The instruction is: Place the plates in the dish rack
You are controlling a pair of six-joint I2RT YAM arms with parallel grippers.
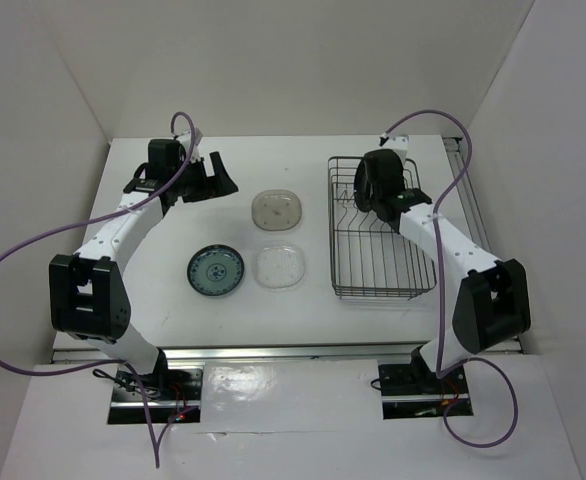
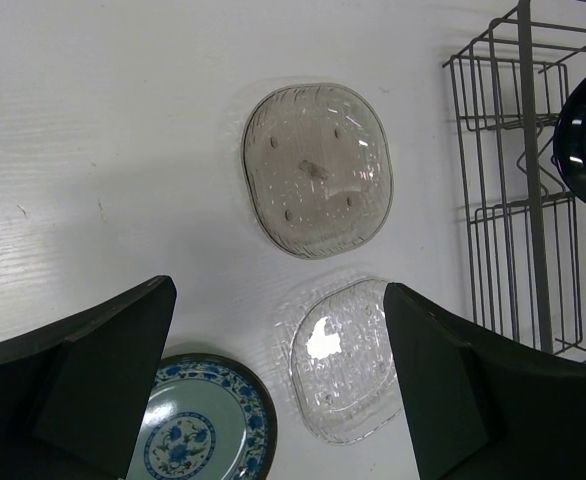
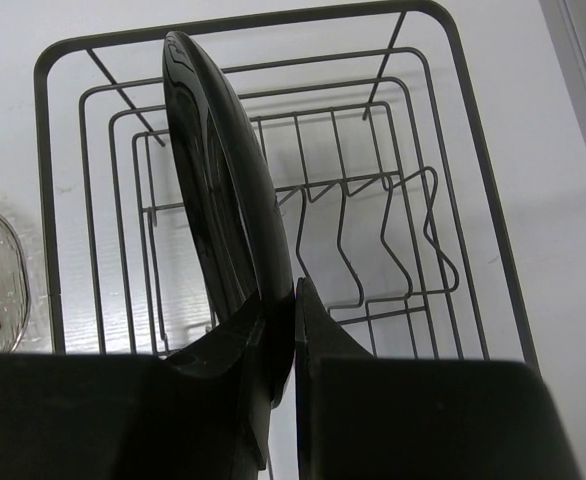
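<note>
My right gripper [image 3: 278, 300] has its jaws pinching the black plate [image 3: 218, 180] by its rim, standing on edge. The dish rack [image 1: 385, 294] lies below and beyond them. My left gripper [image 2: 278, 330] is spread wide and holds nothing. The beige plate [image 2: 318, 168] lies ahead, the clear glass plate [image 2: 343, 360] between the fingers, and the teal plate [image 2: 198, 425] is partly behind one finger.

Left claw [image 2: 278, 288] gapes wide (arm stretched forward) — right claw [image 3: 281, 300] pinched tight.
</note>
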